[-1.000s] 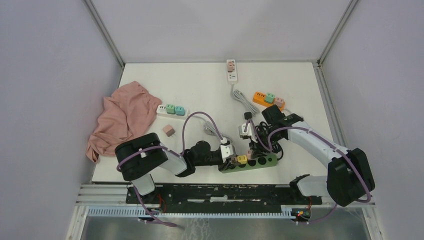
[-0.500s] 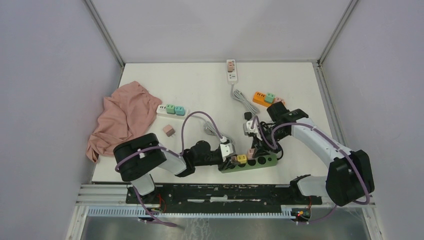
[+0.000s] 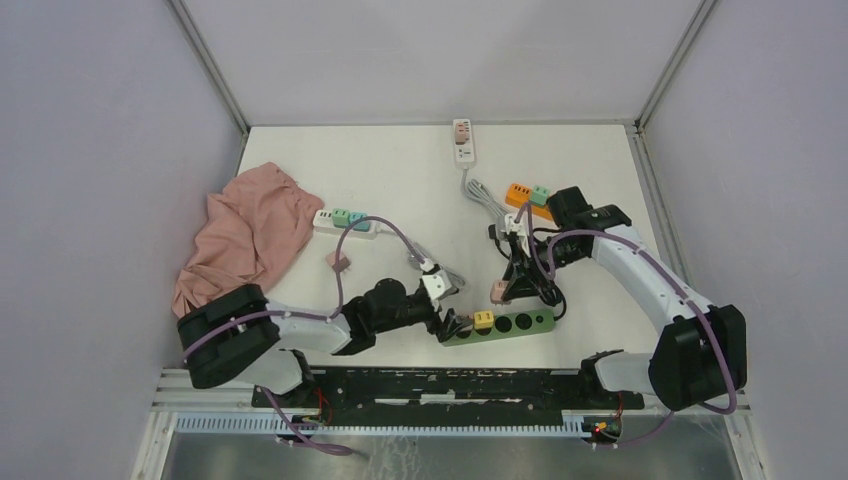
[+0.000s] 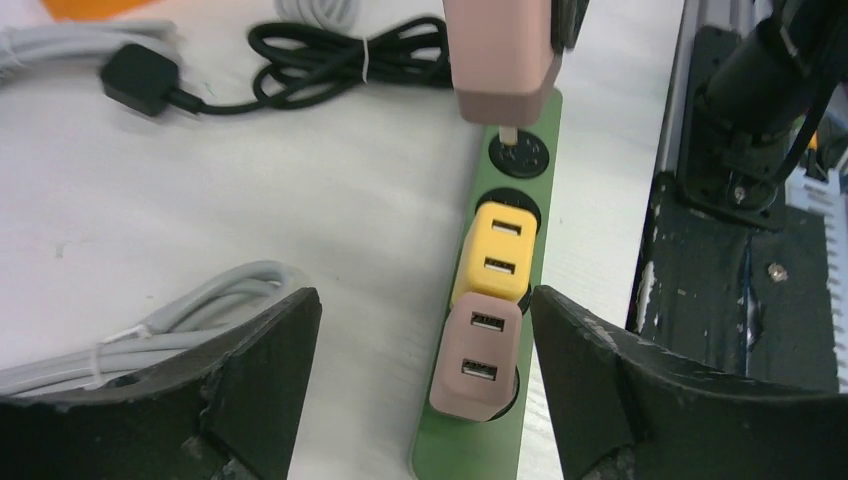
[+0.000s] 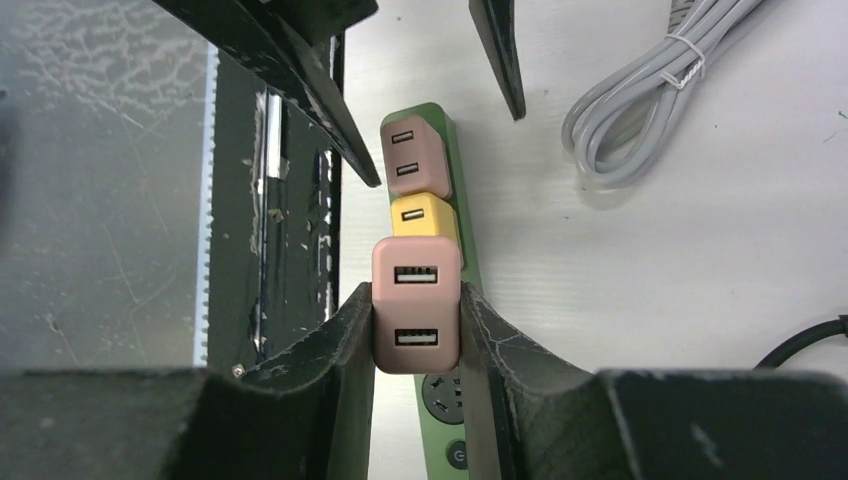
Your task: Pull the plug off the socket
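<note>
From above, the left arm lies low along the near edge of the worktop (image 3: 380, 170), reaching rightward; the left gripper (image 3: 451, 303) sits at the left end of the green power strip (image 3: 520, 323). The right arm arches up from its base, wrist bent down and to the left; the right gripper (image 3: 503, 283) has the pink plug (image 3: 498, 292) above the strip.

In the left wrist view both fingers (image 4: 255, 385) are spread wide with nothing between them but the strip; a yellow plug (image 4: 495, 250) and a second pink plug (image 4: 478, 355) sit in it; the held plug's prong hangs well clear of the sockets; a black cable (image 4: 300, 65) lies beyond.

In the right wrist view the fingers (image 5: 345, 335) are clamped on both sides of the pink plug; a grey cable (image 5: 640, 100) lies to the right.
</note>
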You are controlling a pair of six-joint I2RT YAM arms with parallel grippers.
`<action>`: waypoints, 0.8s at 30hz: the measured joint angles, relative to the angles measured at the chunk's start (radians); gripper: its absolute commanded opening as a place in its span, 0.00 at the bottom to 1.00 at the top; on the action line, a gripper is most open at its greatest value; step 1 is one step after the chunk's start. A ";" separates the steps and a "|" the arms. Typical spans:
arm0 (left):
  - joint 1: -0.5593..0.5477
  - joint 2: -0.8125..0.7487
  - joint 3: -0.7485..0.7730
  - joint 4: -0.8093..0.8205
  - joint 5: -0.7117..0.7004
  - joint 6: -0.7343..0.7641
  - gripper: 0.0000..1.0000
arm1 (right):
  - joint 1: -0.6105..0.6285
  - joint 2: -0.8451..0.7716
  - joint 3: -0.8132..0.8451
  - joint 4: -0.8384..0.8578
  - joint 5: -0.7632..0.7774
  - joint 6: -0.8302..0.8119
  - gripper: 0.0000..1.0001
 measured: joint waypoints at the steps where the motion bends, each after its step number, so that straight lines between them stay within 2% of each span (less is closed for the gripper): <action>1: 0.000 -0.034 -0.008 -0.005 -0.011 -0.003 0.87 | -0.005 0.002 0.002 0.005 -0.011 0.023 0.00; 9: 0.000 -0.297 -0.029 -0.100 -0.100 -0.112 0.94 | -0.029 0.020 0.001 0.134 -0.077 0.308 0.01; 15: 0.002 -0.385 0.017 -0.226 -0.169 -0.204 0.91 | -0.040 0.068 -0.001 0.296 -0.086 0.615 0.01; 18: 0.004 -0.386 0.066 -0.294 -0.214 -0.256 0.85 | -0.047 0.104 -0.001 0.360 -0.088 0.751 0.01; 21: 0.004 -0.383 0.117 -0.364 -0.272 -0.314 0.71 | -0.052 0.136 -0.001 0.397 -0.087 0.849 0.02; 24: 0.005 -0.357 0.187 -0.448 -0.321 -0.363 0.70 | -0.054 0.166 -0.001 0.422 -0.086 0.932 0.04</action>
